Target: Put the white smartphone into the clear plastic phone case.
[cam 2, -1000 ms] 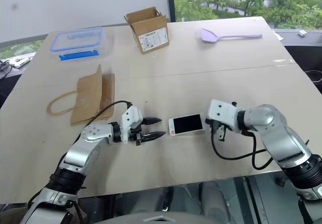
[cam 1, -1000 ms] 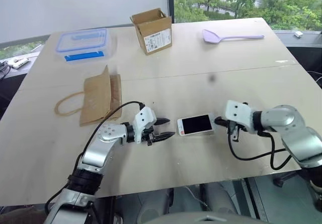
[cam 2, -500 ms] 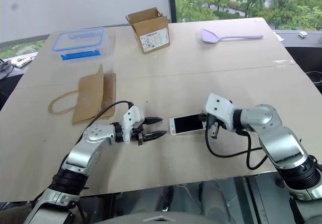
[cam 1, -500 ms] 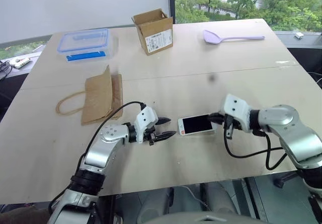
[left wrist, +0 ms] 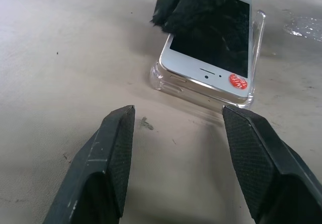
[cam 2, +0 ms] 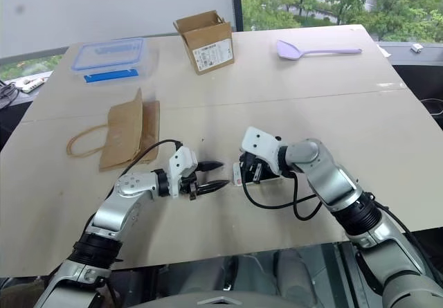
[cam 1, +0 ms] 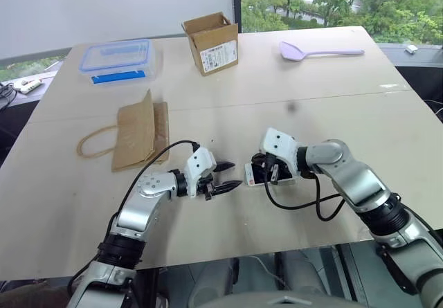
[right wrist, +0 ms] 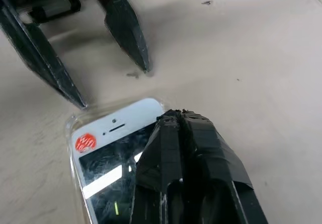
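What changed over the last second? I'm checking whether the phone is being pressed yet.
The shut right gripper swung from the white smartphone's far end to over its screen. The left gripper stayed open just short of it; phone and clear plastic phone case kept their place.

my right gripper (right wrist: pixel 173 121) covers much of the white smartphone (left wrist: pixel 211 43), so i can't see if it sits all the way down in the clear plastic phone case (left wrist: pixel 257 38). the red sticker (right wrist: pixel 86 142) words are too small to read.
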